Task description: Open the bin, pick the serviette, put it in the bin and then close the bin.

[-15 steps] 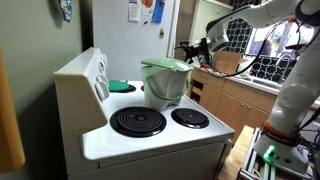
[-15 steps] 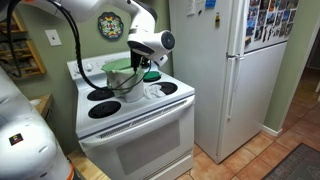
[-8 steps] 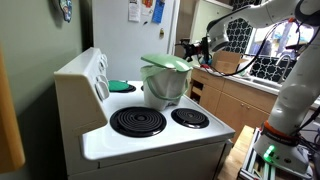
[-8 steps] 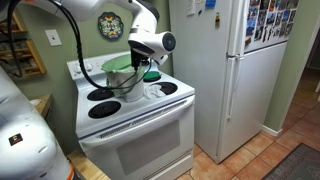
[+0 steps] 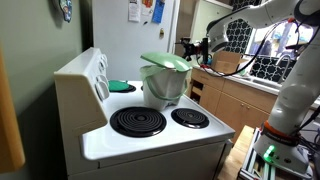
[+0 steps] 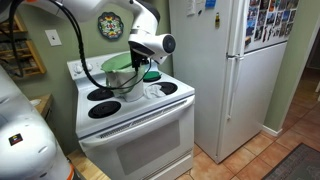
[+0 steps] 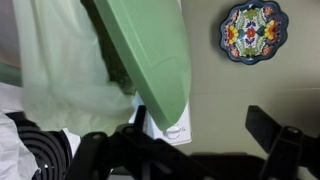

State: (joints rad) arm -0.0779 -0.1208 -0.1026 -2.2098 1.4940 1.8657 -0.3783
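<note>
On the stove top: one bin point(image 5: 165, 88) stands on the white stove point(image 5: 98, 140), behind the front burners and towards the back.
Green disc: one point(image 5: 120, 86), lying flat to the left of the bin and near it, by the stove's back panel.
Burners: two black coils show in front of the bin in an exterior view, a larger burner point(image 5: 137, 122) and a smaller burner point(image 5: 190, 118).
Bin's axis: upright, with its long axis vertical, the narrow base down and the wide mouth up.
Lid: one, green point(image 5: 166, 64), and it sits over the rim in an exterior view. In the wrist view point(image 7: 150, 50) its edge slants from upper left to lower middle. Whether it is fully down cannot be told.
Gripper: one point(image 7: 182, 145), with dark fingers point(image 7: 90, 152) spread wide and nothing clamped. The lid's lower edge hangs just above the gap. In an exterior view point(image 5: 183, 48) it is just right of the lid, and contact cannot be told.
Wall plate: one point(image 7: 253, 32), patterned and round.
Fridge: one point(image 6: 235, 70), to the right of the stove.
</note>
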